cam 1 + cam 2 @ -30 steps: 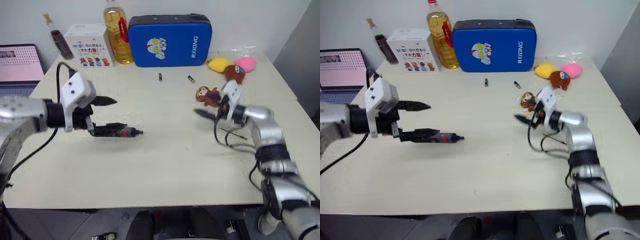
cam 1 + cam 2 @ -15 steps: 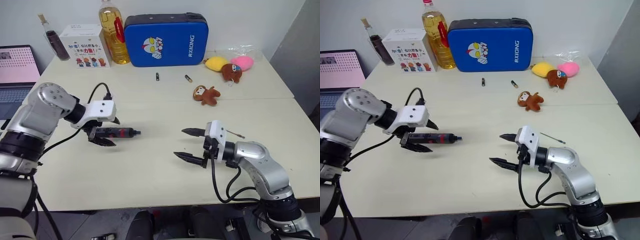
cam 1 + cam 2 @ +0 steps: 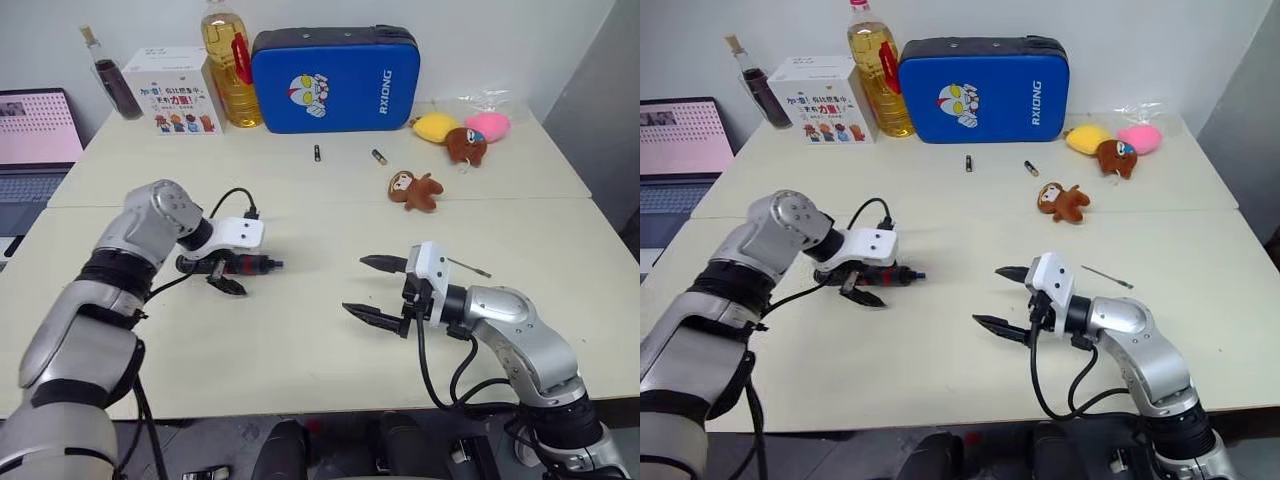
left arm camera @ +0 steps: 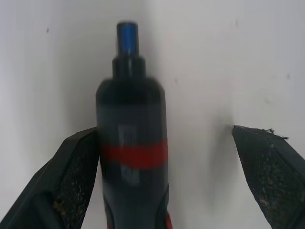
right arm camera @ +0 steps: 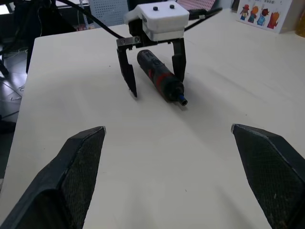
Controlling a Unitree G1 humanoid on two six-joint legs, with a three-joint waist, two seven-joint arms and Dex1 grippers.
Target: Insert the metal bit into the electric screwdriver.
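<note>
Jaws on my left gripper (image 3: 862, 283) are spread wide, straddling the electric screwdriver (image 3: 243, 264) w/o clamping it; one finger (image 4: 71, 176) sits right against its side. It lies flat on the table (image 3: 300, 340): black body, red band, small blue tip. Right gripper (image 3: 375, 288) also wide open, holding nothing. Metal bit (image 3: 468, 266), thin silver rod, lies just behind it.

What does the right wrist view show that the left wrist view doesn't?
Right wrist view: the left gripper and its white housing seen from outside, and a printed box at the far edge of the table. Left wrist view: a close look at the red band and blue tip. Both: the electric screwdriver lying on the table, left jaws open astride it.
</note>
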